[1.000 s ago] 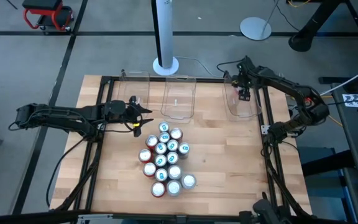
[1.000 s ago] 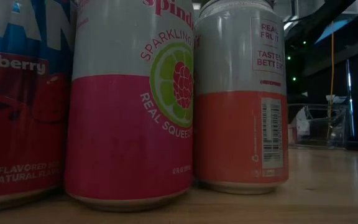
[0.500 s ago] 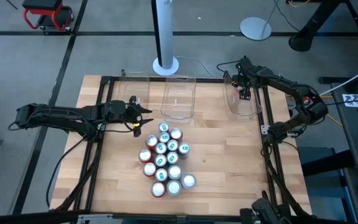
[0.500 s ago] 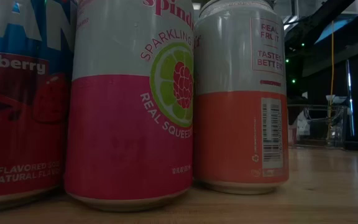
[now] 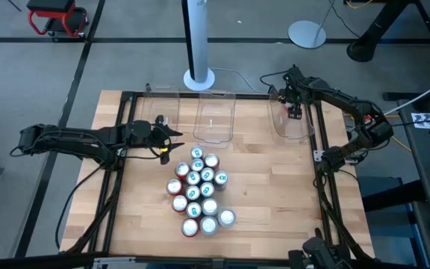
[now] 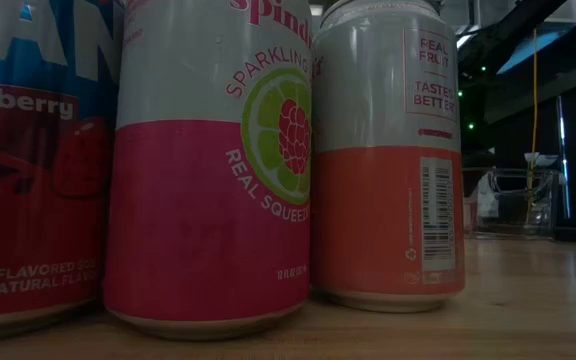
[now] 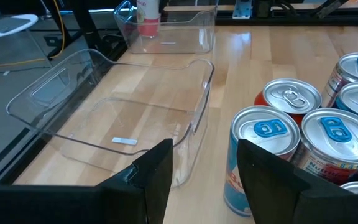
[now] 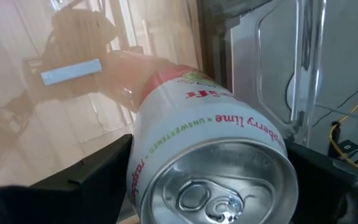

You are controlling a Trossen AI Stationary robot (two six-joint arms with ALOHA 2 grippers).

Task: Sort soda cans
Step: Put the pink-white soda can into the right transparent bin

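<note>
Can (image 8: 210, 155) between the fingers of the right gripper (image 5: 295, 110), over the right bin (image 5: 290, 123)

Jaws stand wide, clamped on its sides; silver top faces the wrist camera, long axis along the fingers; left gripper (image 7: 204, 180) half apart, empty, beside the cluster of cans (image 5: 198, 190).

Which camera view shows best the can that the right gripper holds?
The right wrist view: the white and pink raspberry-lime soda can fills it, silver top toward the camera, between the right gripper jaws, above the clear plastic bin. In the high view the gripper hides it. The low and left wrist views miss it.

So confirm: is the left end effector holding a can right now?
No: the left end effector is open with nothing between its fingers, beside the blue can.
</note>
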